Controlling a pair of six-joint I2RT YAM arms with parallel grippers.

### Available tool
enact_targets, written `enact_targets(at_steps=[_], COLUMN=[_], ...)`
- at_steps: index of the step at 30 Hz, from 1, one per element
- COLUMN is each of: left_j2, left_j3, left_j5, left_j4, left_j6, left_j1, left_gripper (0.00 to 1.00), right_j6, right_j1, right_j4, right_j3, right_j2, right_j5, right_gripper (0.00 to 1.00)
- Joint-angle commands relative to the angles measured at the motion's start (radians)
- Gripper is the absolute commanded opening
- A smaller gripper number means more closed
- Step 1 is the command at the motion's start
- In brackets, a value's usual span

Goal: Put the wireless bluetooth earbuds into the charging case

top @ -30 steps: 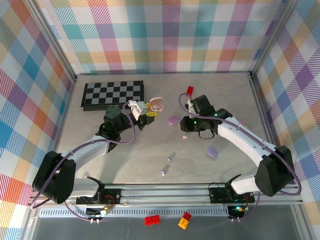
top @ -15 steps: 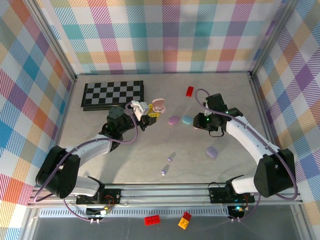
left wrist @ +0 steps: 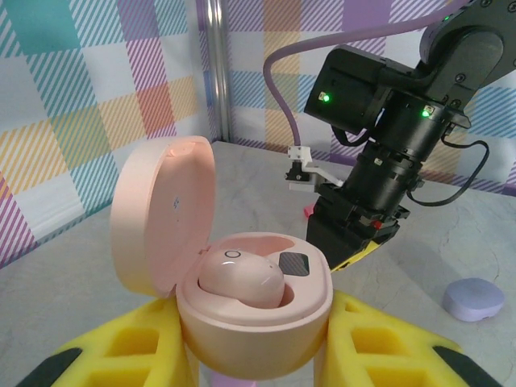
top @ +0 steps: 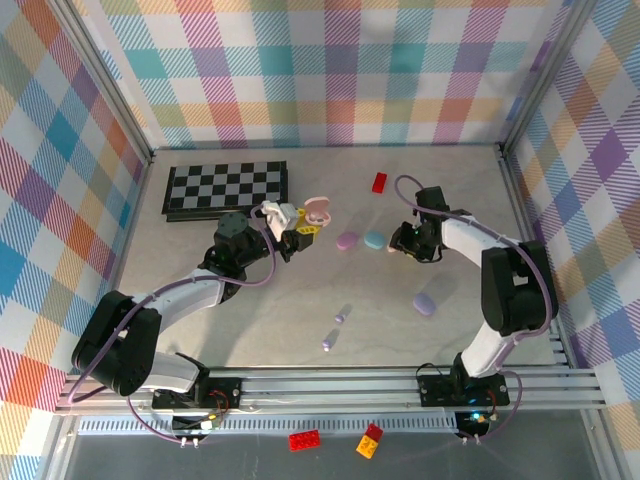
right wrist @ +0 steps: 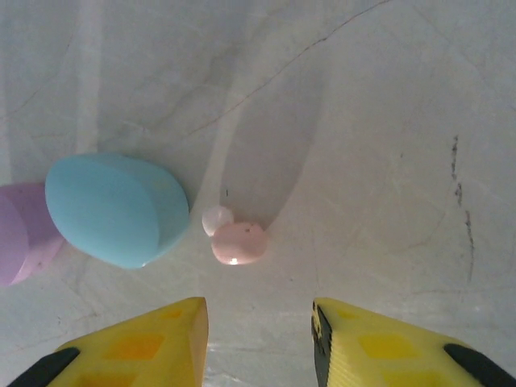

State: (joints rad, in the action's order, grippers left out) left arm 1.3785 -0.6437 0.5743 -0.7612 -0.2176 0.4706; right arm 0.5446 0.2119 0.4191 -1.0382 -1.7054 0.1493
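The left end effector [top: 303, 224] is gripping the open pink charging case [left wrist: 256, 326] by its base between its yellow fingers [left wrist: 121, 355]. In the left wrist view the lid is standing hinged back to the left. A seated pink earbud [left wrist: 240, 278] is resting in a well of this case.

The right end effector [right wrist: 258, 314] is pointing down at the tabletop [right wrist: 387, 121]. Its fingers are standing a narrow gap apart, with nothing between them. A loose pink earbud [right wrist: 235, 240] is lying on the tabletop just beyond those fingertips and just beside a closed light blue case [right wrist: 113, 210]. Whether these two are touching cannot be determined. A closed purple case [right wrist: 20, 230] is lying just beside the blue one, on the side away from the earbud.

A purple earbud [top: 340, 317] and a second purple earbud [top: 327, 343] are lying nearer the arm bases, well apart from both end effectors. Another purple case [top: 424, 304] is lying to their right.
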Motion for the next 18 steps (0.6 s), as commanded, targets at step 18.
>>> enact_targets(at_steps=[18], left_j2=[-0.008], left_j3=[-0.002], left_j5=[0.021], left_j4=[-0.023], left_j6=[-0.005], left_j1=[-0.006], left_gripper=[0.3], right_j6=[0.472], right_j1=[-0.012], right_j4=[-0.337], right_j3=[0.126], right_j2=[-0.044], right_j5=[0.102], right_gripper=[0.33])
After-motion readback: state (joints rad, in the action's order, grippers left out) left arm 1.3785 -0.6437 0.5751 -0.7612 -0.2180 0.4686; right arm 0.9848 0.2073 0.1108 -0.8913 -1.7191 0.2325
